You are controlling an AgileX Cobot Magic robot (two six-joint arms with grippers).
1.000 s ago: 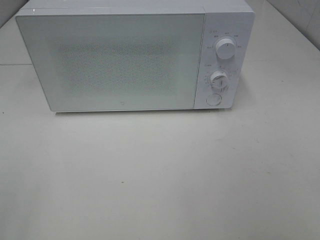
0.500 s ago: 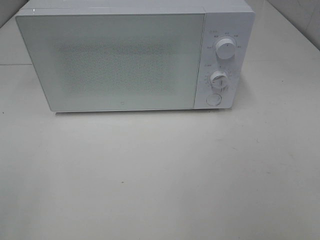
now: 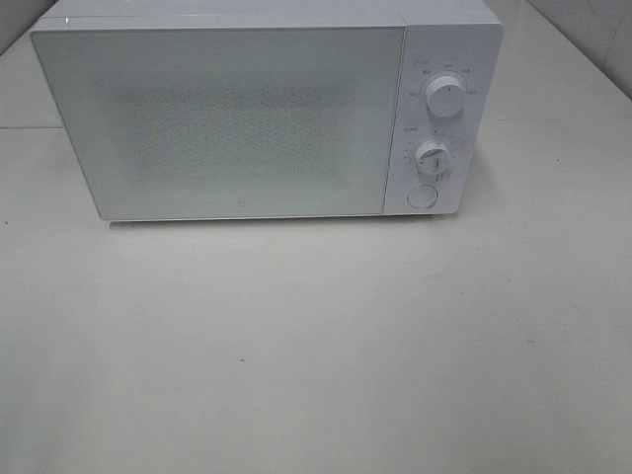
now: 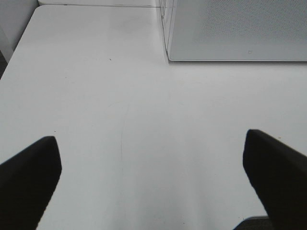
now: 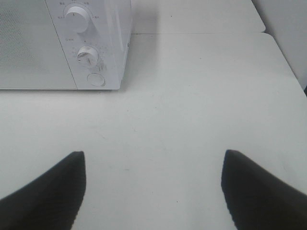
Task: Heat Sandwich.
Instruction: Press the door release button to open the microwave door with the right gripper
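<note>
White box-shaped microwave [image 3: 247, 118] on white table [image 3: 316, 346], door shut. Sandwich not visible; maybe inside, cannot tell. Left gripper [image 4: 151, 140] spread, empty. Right gripper [image 5: 153, 154] spread, empty, facing control panel. Step probably heating stage. Next move likely right arm to lower white round knob [image 5: 88, 56], needs precise approach.

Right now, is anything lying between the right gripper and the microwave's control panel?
Nothing. In the right wrist view, only bare white table lies between the open right gripper and the microwave's control panel.

Microwave [image 3: 247, 118]: glossy white plastic, speckled glass door. Table [image 3: 316, 346]: smooth matt white.
</note>
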